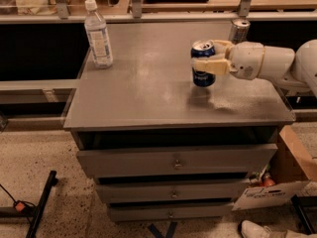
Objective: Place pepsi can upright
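I am holding my gripper point(204, 56) above the right part of the grey tabletop point(148, 83), its fingers clasping the pepsi can point(203, 76) clear of the surface. Two things are standing directly on the top. A clear water bottle point(98, 33) is standing upright well away from my gripper, off beyond its fingertips, near the far left corner. A slim silver can point(239, 30) is standing upright just behind my gripper, at the far right edge. A dark shadow point(199, 99) is lying on the surface right under my gripper.
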`<state>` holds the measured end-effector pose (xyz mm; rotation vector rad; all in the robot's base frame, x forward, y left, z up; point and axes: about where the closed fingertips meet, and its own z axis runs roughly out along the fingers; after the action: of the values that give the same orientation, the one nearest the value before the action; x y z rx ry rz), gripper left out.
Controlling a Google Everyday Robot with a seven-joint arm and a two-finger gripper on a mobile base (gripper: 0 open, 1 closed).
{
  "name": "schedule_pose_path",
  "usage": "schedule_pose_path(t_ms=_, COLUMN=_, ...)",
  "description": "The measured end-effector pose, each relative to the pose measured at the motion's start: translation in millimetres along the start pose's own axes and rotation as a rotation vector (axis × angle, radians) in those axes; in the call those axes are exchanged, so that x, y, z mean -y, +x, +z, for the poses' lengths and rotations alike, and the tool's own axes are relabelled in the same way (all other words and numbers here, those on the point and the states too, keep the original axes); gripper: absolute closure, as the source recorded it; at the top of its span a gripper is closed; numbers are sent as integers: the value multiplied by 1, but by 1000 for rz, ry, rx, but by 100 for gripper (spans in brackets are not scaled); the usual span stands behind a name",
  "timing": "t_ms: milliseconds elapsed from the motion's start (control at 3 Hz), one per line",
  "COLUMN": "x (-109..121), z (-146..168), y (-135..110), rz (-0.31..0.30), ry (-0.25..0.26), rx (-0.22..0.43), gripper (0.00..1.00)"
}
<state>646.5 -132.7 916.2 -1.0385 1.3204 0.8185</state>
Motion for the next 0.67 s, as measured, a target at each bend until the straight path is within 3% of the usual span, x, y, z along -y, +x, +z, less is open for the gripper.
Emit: schedule_pose_path(t_ms=667, x=1, z=0, y=14, rz=75, ry=-20, rx=11, gripper=58)
